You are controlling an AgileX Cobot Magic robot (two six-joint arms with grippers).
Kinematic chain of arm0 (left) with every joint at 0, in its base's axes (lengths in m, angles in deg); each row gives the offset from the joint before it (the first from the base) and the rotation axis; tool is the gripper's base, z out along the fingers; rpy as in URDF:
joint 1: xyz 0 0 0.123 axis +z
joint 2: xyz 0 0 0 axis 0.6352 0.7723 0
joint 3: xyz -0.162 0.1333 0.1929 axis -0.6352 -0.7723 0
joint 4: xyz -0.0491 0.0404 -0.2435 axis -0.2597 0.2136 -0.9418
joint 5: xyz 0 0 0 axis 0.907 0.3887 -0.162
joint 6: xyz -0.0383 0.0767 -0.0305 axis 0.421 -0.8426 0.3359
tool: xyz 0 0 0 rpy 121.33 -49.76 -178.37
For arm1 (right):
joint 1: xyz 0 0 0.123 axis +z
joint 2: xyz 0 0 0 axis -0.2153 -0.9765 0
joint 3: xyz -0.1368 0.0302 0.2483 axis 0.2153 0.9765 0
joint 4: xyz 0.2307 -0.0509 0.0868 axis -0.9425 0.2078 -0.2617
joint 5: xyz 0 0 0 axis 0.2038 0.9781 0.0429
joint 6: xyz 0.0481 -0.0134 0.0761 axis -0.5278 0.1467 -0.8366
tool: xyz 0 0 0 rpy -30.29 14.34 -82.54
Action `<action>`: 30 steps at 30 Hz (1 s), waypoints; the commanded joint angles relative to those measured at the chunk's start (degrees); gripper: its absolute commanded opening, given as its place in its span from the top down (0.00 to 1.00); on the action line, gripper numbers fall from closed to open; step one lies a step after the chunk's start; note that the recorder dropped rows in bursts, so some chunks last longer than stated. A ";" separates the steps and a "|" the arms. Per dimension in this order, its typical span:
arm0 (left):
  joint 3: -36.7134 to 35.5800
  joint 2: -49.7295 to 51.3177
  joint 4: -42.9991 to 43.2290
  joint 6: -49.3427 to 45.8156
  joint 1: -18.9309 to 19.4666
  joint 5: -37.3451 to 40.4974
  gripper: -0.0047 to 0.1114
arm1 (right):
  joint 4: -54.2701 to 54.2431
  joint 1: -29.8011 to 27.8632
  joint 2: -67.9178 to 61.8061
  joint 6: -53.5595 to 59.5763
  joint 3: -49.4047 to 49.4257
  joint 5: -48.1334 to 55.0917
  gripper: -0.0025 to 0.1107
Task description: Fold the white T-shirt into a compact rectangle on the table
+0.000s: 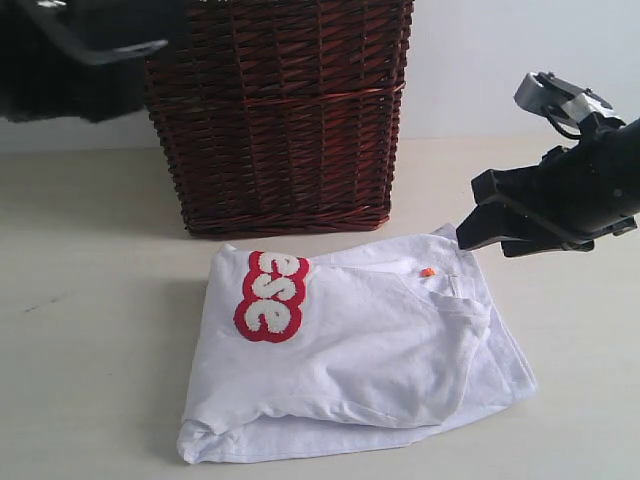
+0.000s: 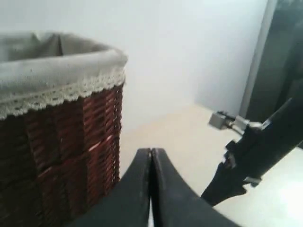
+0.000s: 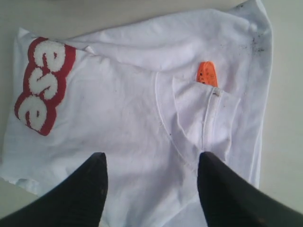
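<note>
The pale worktop [image 1: 90,300] carries everything. At its back stands a dark wicker basket [image 1: 280,110] with a lace-edged cloth lining. Just in front of the basket lies the white T-shirt [image 1: 370,350], already gathered into a layered, roughly rectangular bundle. The bundle's lower edges are uneven, and a loose flap trails off on the right side. The right gripper [image 3: 152,156] hangs over that right part of the shirt, its jaws spread wide and holding nothing. The left gripper [image 2: 151,156] is raised beside the basket's rim, well clear of the cloth, with its jaws pressed together on nothing. The folding looks nearly finished, and what probably remains is squaring the ragged right side. To do that well, the right gripper should come straight down at the outer edge and pinch every layer, not only the top sheet. It should then lift only enough to clear the cloth and lay the flap inward, so that its edge lines up with the fold beneath. Dragging would skew the whole bundle. The red-edged lettering [image 1: 270,297] sits at the far left corner and should be left as it is. The small orange tag [image 3: 207,74] by the collar seam lies just beyond the edge of the top fold.
</note>
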 commanded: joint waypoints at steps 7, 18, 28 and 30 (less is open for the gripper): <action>-9.50 -23.31 0.18 1.13 0.17 0.31 0.96 | -1.00 -0.23 0.43 0.57 0.17 -1.03 0.49; -9.66 -27.51 0.18 0.98 0.17 0.54 0.96 | -1.00 -0.23 0.43 0.57 0.17 -1.03 0.49; -12.95 -28.44 -10.47 -15.77 2.43 0.74 0.96 | -1.00 -0.23 0.43 0.57 0.17 -1.03 0.49; -14.90 -29.14 -17.39 -22.48 4.41 0.57 0.96 | -1.00 -0.23 0.43 0.57 0.17 -1.03 0.49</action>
